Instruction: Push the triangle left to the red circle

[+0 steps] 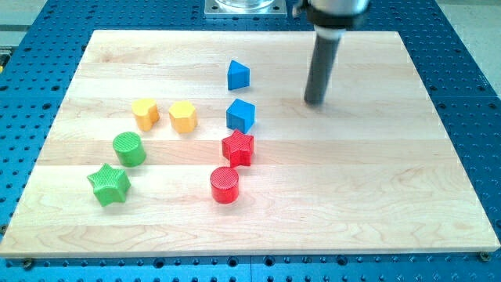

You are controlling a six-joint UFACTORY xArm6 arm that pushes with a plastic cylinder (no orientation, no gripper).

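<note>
Between triangle (238, 75) and circle (225, 185): cube (240, 115), star (238, 148)

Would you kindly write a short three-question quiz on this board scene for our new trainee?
1. True or false: my tip touches the blue triangle.
2. Which block lies directly between the blue cube and the red circle? A) green star B) red star C) yellow hexagon
3. Fill in: the green cylinder sits below the yellow ____.

Key: 1 false, the tip stands apart, to the view's right of it. 2 B. 3 heart.
</note>
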